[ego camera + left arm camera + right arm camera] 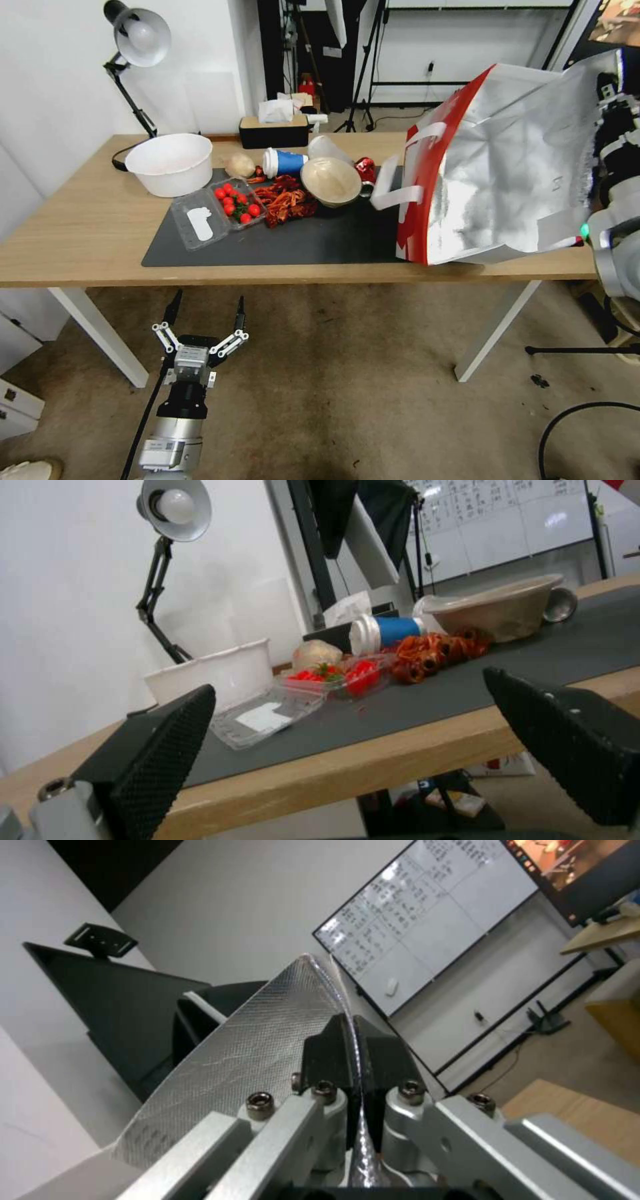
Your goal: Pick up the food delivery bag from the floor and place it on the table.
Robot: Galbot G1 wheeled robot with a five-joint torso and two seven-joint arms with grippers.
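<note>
The food delivery bag (507, 167), white with red edges and a silver foil lining, rests tilted on the right end of the table (80, 233), its mouth leaning to the right and its white strap handles hanging toward the mat. My right gripper (353, 1040) is shut on the foil rim of the bag (253, 1060); in the head view the right arm stands at the bag's upper right corner. At about the height of the table top, in front of the table's left part, my left gripper (204, 312) is open and holds nothing; its fingers (160, 740) frame the table edge.
On the dark grey mat (300, 240) lie a clear box of red fruit (227, 210), dried red peppers (287, 200), a blue cup (283, 162) and a beige bowl (331, 180). A white bowl (170, 163), a desk lamp (133, 40) and a tissue box (273, 127) stand behind.
</note>
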